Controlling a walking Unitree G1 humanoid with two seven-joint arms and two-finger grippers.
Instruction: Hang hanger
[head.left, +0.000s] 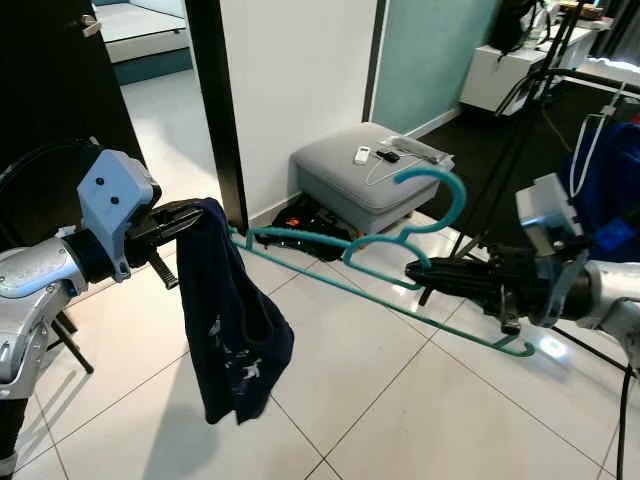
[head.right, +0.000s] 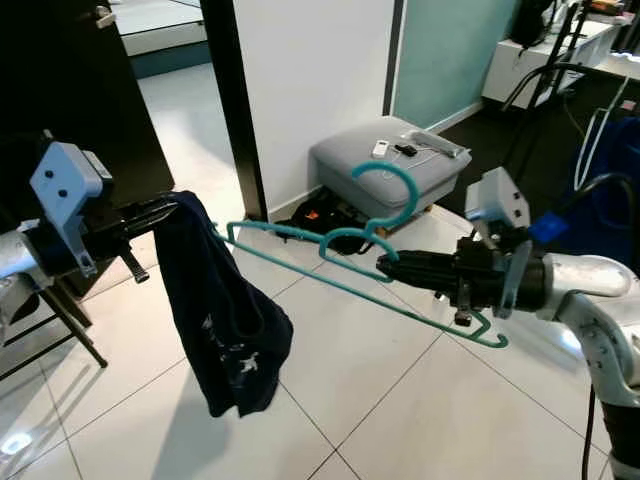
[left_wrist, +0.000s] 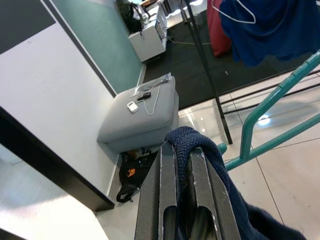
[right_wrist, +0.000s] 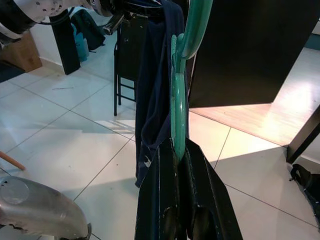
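A teal plastic hanger (head.left: 380, 255) hangs in mid-air over the floor, its hook (head.left: 440, 190) pointing up. My right gripper (head.left: 415, 270) is shut on the hanger just below the hook; in the right wrist view the teal bar (right_wrist: 178, 100) runs out from between the fingers. A dark navy garment (head.left: 232, 320) droops from my left gripper (head.left: 195, 213), which is shut on its top edge; the knit cloth (left_wrist: 192, 145) lies between the fingers. The hanger's left tip (head.left: 240, 238) sits right beside the garment.
A grey ottoman (head.left: 365, 175) with small devices on top stands against the white wall, a black bag (head.left: 305, 218) by its foot. A black clothes rack (head.left: 530, 110) with blue clothing (head.left: 605, 190) is at right. A dark door panel (head.left: 60, 80) and a folding chair leg (head.left: 72, 345) are at left.
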